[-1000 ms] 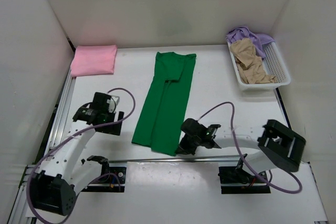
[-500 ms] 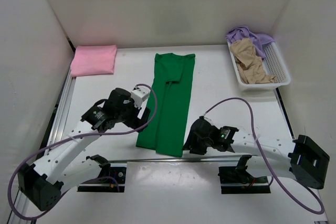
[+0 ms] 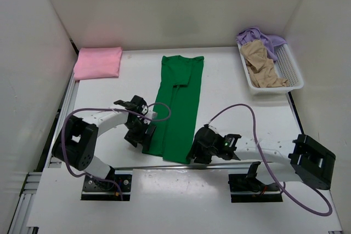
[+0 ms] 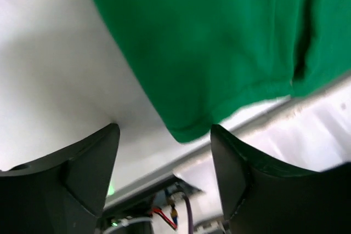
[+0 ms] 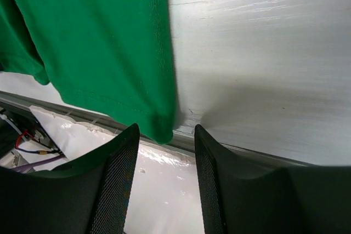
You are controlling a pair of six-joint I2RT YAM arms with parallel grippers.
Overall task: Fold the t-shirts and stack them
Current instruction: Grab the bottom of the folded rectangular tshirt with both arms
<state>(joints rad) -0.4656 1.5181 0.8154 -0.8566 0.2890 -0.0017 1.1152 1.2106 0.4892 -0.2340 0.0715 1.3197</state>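
A green t-shirt (image 3: pixel 178 102), folded into a long strip, lies flat in the middle of the table. My left gripper (image 3: pixel 143 135) is at its near left corner, jaws open, and in the left wrist view the green corner (image 4: pixel 189 130) sits just at the fingertips of the gripper (image 4: pixel 164 152). My right gripper (image 3: pixel 193 154) is at the near right corner, also open; that corner (image 5: pixel 162 130) hangs between the tips of the gripper (image 5: pixel 166 146). A folded pink t-shirt (image 3: pixel 98 62) rests at the back left. Tan (image 3: pixel 262 64) and lavender (image 3: pixel 258 36) t-shirts are crumpled in the basket.
The white mesh basket (image 3: pixel 290 72) stands at the back right against the wall. White walls close the table on three sides. The table's metal front rail (image 5: pixel 230 149) runs right under both grippers, with the arm bases and cables below it.
The left arm has swung in from the left to the green shirt's near left corner, its jaws narrowing slightly. The right gripper has opened at the near right corner.
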